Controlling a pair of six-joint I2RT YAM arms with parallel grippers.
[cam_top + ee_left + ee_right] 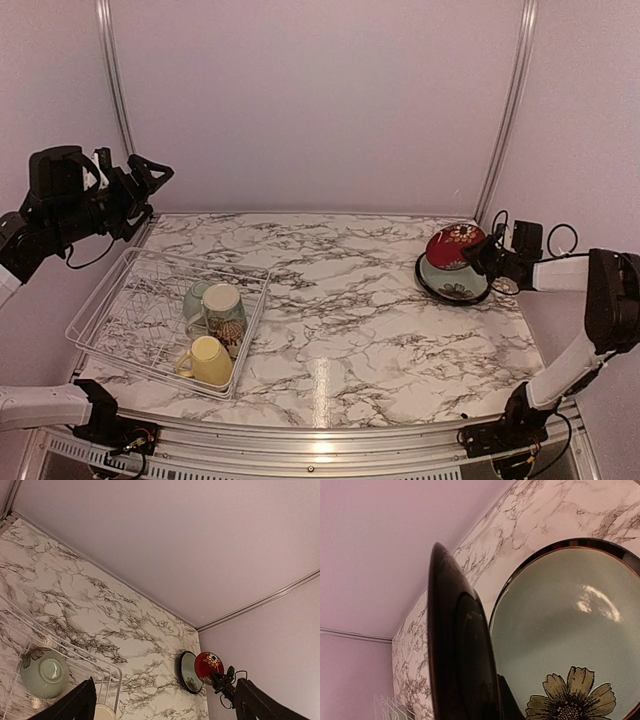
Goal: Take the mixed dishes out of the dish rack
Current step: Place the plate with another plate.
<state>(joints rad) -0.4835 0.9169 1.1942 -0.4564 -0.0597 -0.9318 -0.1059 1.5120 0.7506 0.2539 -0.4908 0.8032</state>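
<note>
— Marble table (350,300), pinkish wall (320,100) behind. My right gripper (487,255) is clamped on the dark red plate (455,245), tilted over the pale green plate (452,283) near the right edge. What could bite me?
— Letting go while it's tilted: I'd guess it slides or clacks. Wall's close, so not much room behind.
— My left gripper (150,190) hangs spread wide above the dish rack (100,310); bowl (197,300), floral mug (228,318) and yellow mug (207,360) sit inside. Lots of bare marble between.
</note>
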